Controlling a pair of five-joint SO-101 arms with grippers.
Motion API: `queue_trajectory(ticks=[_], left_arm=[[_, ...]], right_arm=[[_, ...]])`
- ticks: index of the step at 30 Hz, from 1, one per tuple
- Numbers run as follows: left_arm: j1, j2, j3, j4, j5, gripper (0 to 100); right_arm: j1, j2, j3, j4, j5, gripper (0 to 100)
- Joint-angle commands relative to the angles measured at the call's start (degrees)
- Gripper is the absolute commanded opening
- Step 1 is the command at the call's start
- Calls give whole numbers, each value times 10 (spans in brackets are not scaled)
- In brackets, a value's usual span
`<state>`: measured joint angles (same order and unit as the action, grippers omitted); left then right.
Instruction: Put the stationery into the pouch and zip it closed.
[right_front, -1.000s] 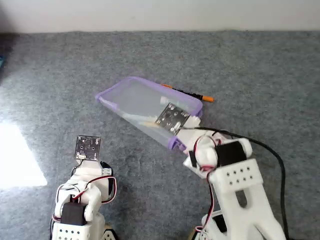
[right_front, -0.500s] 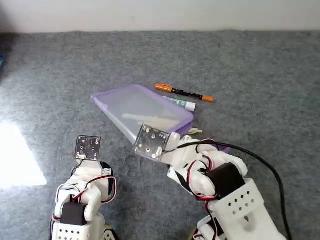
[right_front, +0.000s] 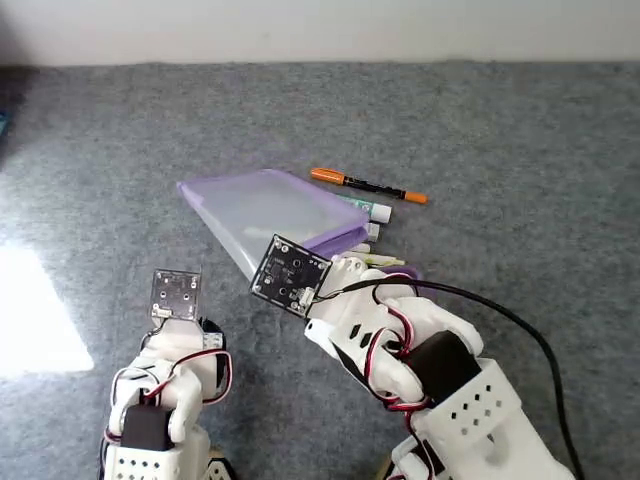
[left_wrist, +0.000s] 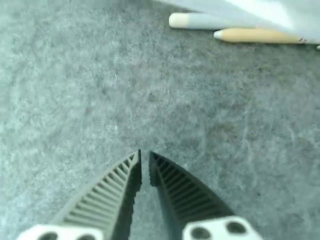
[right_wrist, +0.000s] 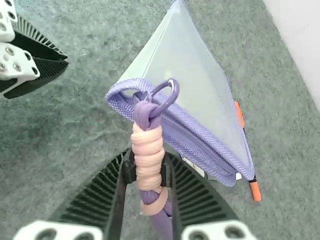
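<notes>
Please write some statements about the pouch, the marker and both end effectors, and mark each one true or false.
1. The right end effector is shut on the pull cord of the pouch. True.
2. The orange marker is inside the pouch. False: it lies on the table beside it.
3. The left end effector holds the marker. False: it is shut and empty.
4. The pouch is purple. True.

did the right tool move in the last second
Yes. The right tool, shut on the zip pull, has drawn away from the still orange marker, down-left in the high view.
</notes>
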<state>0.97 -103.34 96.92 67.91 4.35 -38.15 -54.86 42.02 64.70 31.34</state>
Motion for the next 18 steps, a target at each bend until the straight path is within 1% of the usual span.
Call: queue_trajectory(ticks=[1, 4, 7, 10, 12, 14, 16, 18], left_arm=[[-1, -9, -58, -29, -5, 172], [4, -7, -113, -28, 38, 256], [4, -7, -138, -27, 42, 261], [10, -7, -199, -28, 43, 261], [41, -7, -254, -24, 42, 261], [89, -6, -298, 8, 41, 261], [135, -6, -317, 51, 45, 260], [149, -6, -318, 72, 64, 256]], right_arm=[[-5, -14, -8, -13, -5, 8], [-5, -5, -9, -13, -5, 8], [-5, 12, -11, -22, -7, 8], [-6, 24, -11, -54, -7, 8], [-6, 34, -11, -65, -6, 8], [-6, 42, -11, -68, -6, 8], [-6, 44, -11, -69, -6, 8], [-7, 44, -11, -69, -6, 8]])
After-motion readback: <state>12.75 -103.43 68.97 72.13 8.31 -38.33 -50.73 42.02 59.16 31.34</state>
